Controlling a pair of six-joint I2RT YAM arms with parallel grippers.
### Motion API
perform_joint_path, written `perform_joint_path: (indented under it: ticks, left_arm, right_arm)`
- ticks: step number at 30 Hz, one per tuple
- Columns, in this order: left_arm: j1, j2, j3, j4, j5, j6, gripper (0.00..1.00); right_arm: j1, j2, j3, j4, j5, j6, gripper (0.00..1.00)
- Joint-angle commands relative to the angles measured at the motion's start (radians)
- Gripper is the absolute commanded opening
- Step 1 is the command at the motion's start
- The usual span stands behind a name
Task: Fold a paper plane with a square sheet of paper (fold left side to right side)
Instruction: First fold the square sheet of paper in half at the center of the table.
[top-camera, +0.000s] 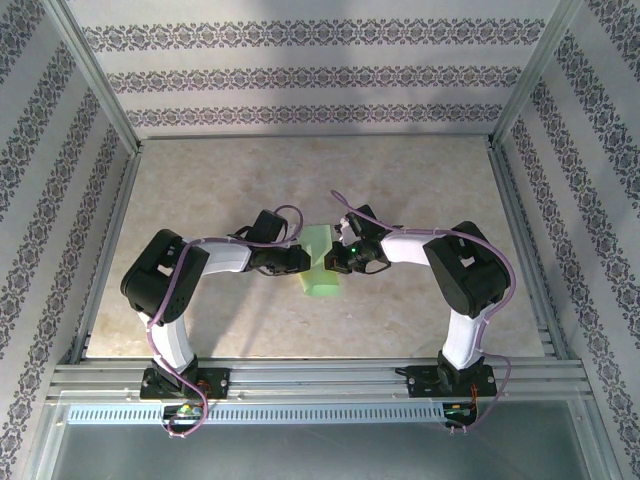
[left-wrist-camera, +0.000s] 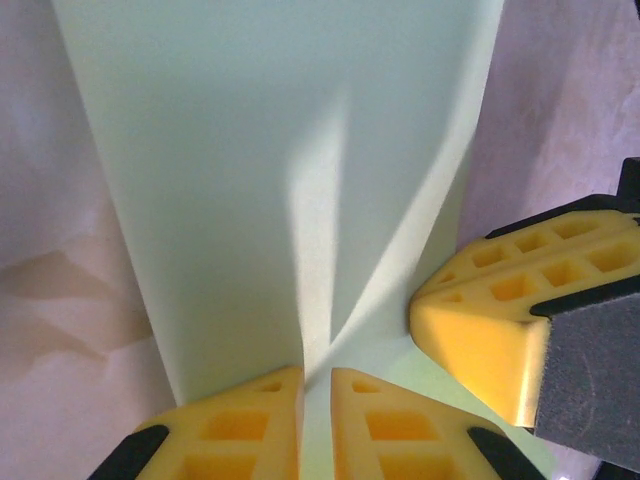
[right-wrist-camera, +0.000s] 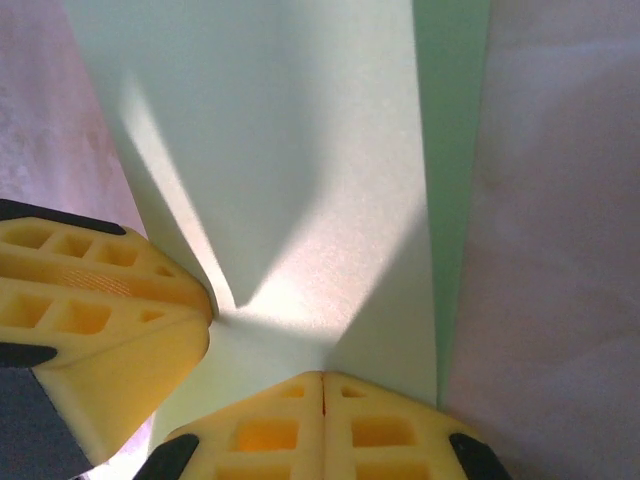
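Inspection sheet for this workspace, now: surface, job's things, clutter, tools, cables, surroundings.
Surface: pale marbled table, flat.
Job's things: sheet of paper, pale green, mid-table, buckled up into a ridge between the tools.
Clutter: nothing seen.
Tools: left tool part open on the sheet, creases fanning out from its tips; right tool shut, tips at the sheet; whether it pinches paper cannot be told.
Cables: purple cables run along both arms, away from the sheet.
Surroundings: patterned walls on three sides, metal rail at the near edge.
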Motion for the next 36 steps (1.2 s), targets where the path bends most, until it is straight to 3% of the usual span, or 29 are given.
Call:
perform_joint_path:
  ticks: [1, 19, 26, 36]
  left_arm:
    - [0.034, 0.005, -0.032, 0.022, -0.019, 0.034, 0.17]
    - [0.127, -0.133, -0.16, 0.041, -0.046, 0.062, 0.14]
    - [0.064, -0.21, -0.145, 0.093, -0.048, 0.048, 0.12]
    - [-0.035, -0.091, -0.039, 0.076, -0.038, 0.082, 0.11]
  right_arm:
    - [0.011, 0.056, -0.022, -0.131, 0.104, -0.032, 0.0]
    - [0.007, 0.049, -0.031, -0.134, 0.107, -0.034, 0.0]
    - [0.008, 0.043, -0.029, -0.133, 0.103, -0.032, 0.0]
    - [0.009, 0.05, -0.026, -0.133, 0.102, -0.029, 0.0]
